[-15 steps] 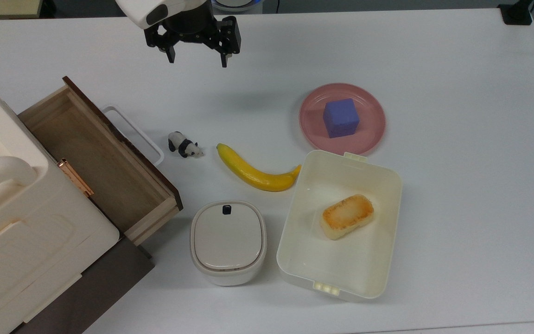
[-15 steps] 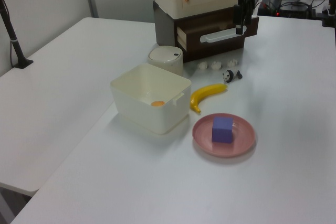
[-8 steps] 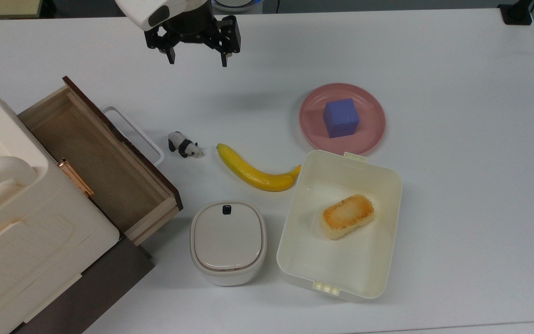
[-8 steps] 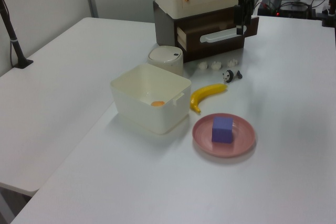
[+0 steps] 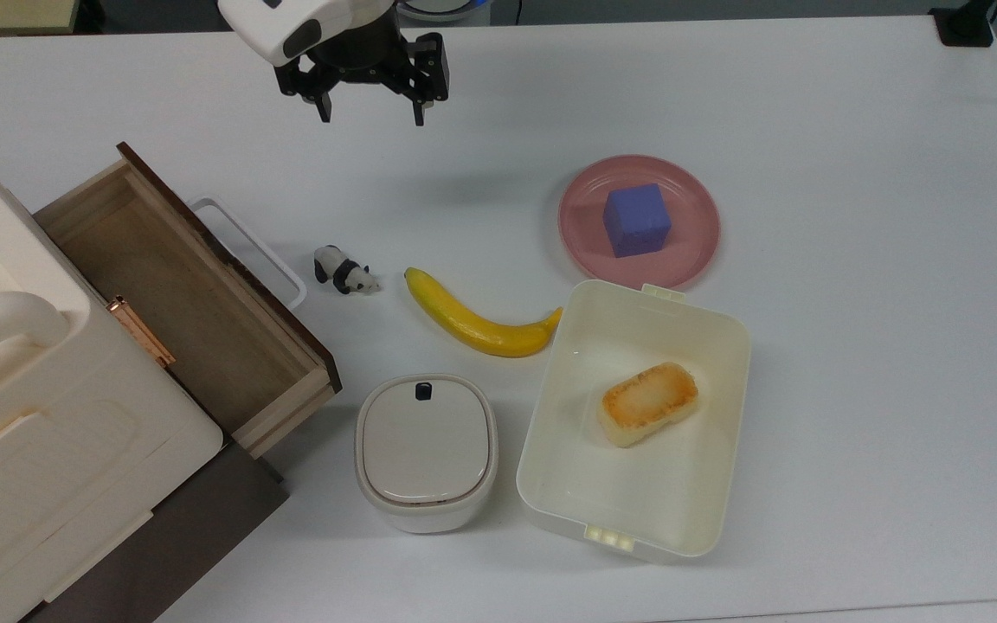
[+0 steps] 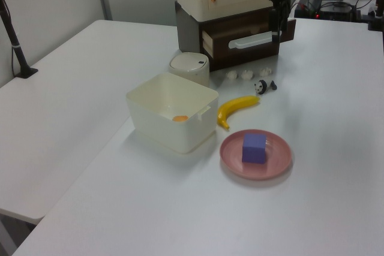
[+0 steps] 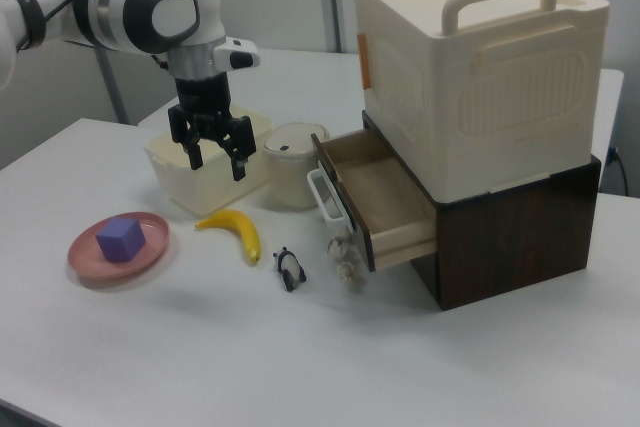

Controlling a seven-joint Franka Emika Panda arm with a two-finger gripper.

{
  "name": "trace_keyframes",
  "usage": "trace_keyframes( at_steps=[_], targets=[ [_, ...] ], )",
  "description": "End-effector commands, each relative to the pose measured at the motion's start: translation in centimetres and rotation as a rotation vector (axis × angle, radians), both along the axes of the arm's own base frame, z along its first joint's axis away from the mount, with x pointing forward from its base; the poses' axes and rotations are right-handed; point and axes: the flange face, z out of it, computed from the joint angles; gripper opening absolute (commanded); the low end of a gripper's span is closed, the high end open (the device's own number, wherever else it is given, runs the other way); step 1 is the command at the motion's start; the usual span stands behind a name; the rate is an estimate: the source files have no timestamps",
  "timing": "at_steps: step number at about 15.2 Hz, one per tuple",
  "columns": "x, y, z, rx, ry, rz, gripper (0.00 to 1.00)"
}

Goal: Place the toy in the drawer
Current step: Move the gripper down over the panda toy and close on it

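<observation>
The panda waits on the table, and the robot hand is up high and empty.

The toy (image 5: pixel 345 270) stands on the white table (image 5: pixel 853 130), between the drawer (image 5: pixel 178 294) and the banana (image 5: pixel 477 320). It is just beside the drawer's white handle (image 5: pixel 247 251) and not touching it. In the top view, the gripper (image 5: pixel 370 114) is well above the toy in the picture and a little to the top view's right. The panda's body runs slantwise there, with its head toward the banana. The gripper's two fingers are spread wide apart and hold nothing. It hangs in the air and touches nothing. The drawer is pulled open and looks empty inside. I think the gripper must go down to the panda first.
</observation>
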Motion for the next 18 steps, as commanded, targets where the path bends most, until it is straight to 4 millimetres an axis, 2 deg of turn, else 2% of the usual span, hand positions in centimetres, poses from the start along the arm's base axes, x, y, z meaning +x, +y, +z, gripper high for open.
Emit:
trace_keyframes(
  at_steps=[1, 4, 7, 8, 9, 12, 16, 18],
  targets=[
    [-0.6, 0.1, -0.2, -0.014, 0.028, 0.025, 0.93],
    [-0.7, -0.2, -0.4, -0.016, 0.034, 0.056, 0.88],
    [-0.9, -1.5, -1.8, -0.015, 0.057, 0.183, 0.87],
    [-0.7, -1.9, -2.9, -0.018, 0.071, 0.247, 0.87],
    [0.1, -2.2, -4.9, -0.032, 0.084, 0.328, 0.86],
    [2.1, -3.9, -9.6, -0.078, 0.054, 0.427, 0.84],
    [2.8, -4.9, -12.9, -0.134, 0.011, 0.502, 0.83],
    [2.9, -4.8, -14.9, -0.153, 0.006, 0.524, 0.81]
  ],
)
